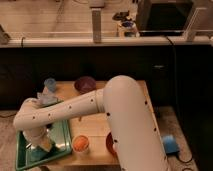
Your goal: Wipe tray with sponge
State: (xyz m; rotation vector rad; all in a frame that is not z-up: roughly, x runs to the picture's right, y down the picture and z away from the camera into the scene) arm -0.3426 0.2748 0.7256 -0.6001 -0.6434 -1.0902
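The green tray (22, 152) lies at the front left of the wooden table. The tan-yellow sponge (46, 144) is over the tray floor near its middle. My gripper (41, 141) points down into the tray from the white arm (65, 112) and is shut on the sponge, holding it over the tray. The arm's wrist hides part of the tray's far side.
On the table (95, 131) stand a light-blue cup (49, 84), a purple bowl (85, 83), a light-blue rounded object (46, 98), an orange-filled white cup (80, 144) right of the tray, and a red bowl (110, 144). A blue object (170, 144) lies on the floor at right.
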